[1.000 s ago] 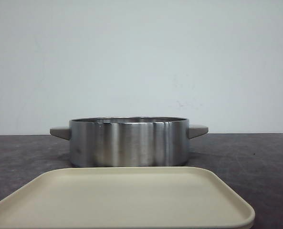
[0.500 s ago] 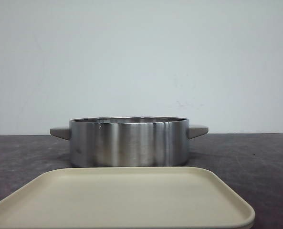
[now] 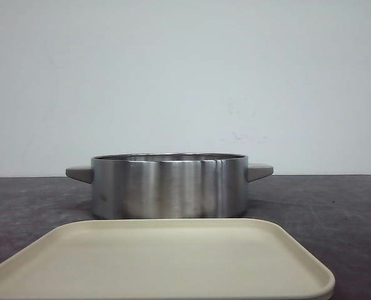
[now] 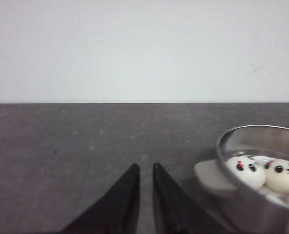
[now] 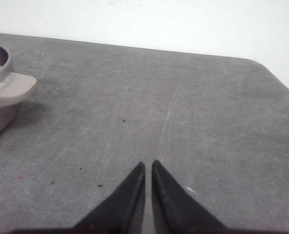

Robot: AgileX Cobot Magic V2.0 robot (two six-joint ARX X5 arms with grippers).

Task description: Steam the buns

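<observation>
Left gripper (image 4: pixel 145 171) tips nearly together, empty, beside pot (image 4: pixel 254 195) w/ buns (image 4: pixel 245 171). Right gripper (image 5: pixel 148 168) same, empty.

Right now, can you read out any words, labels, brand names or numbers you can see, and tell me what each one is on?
None: no readable text in any view.
Round brushed-steel pot: only a small dark mark low on its wall, too small to read.
Beige rectangular tray: plain.
White panda-face buns: painted faces only, no writing.
Dark grey tabletop: specks and scratches only.
</observation>
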